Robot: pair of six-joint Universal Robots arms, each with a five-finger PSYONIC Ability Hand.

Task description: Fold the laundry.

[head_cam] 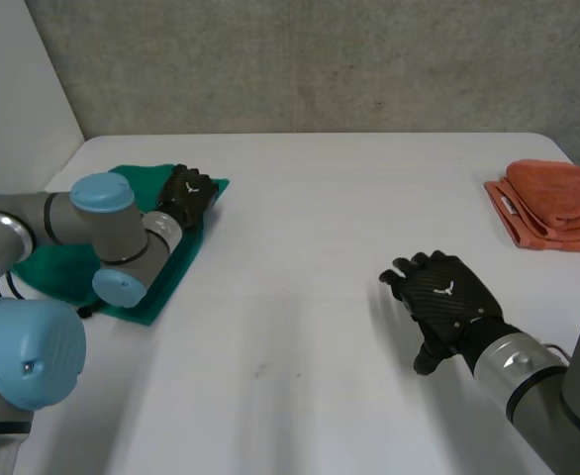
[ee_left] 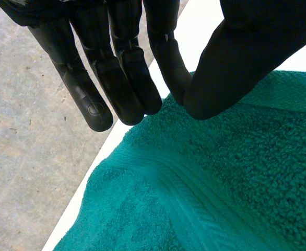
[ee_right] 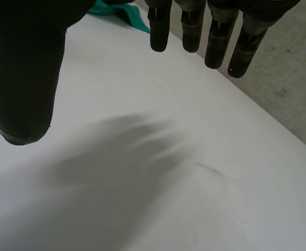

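Left hand [ee_left: 247,52] seems to pinch the green towel [ee_left: 236,183] at its edge; right hand [head_cam: 446,294] hovers spread above the table [head_cam: 300,247].

table [head_cam: 300,247] centre free | green towel [head_cam: 176,265] left | orange towel [head_cam: 552,203] far right

Left arm bent at the elbow, left hand [head_cam: 189,193] reaching away. Fingers [ee_left: 90,99] straight, thumb closed against one fingertip, pinching the edge of the green towel [ee_left: 236,183]. Right arm stretched forward, right hand [head_cam: 446,295] hovering palm down, its fingers [ee_right: 158,31] spread and relaxed, holding nothing.
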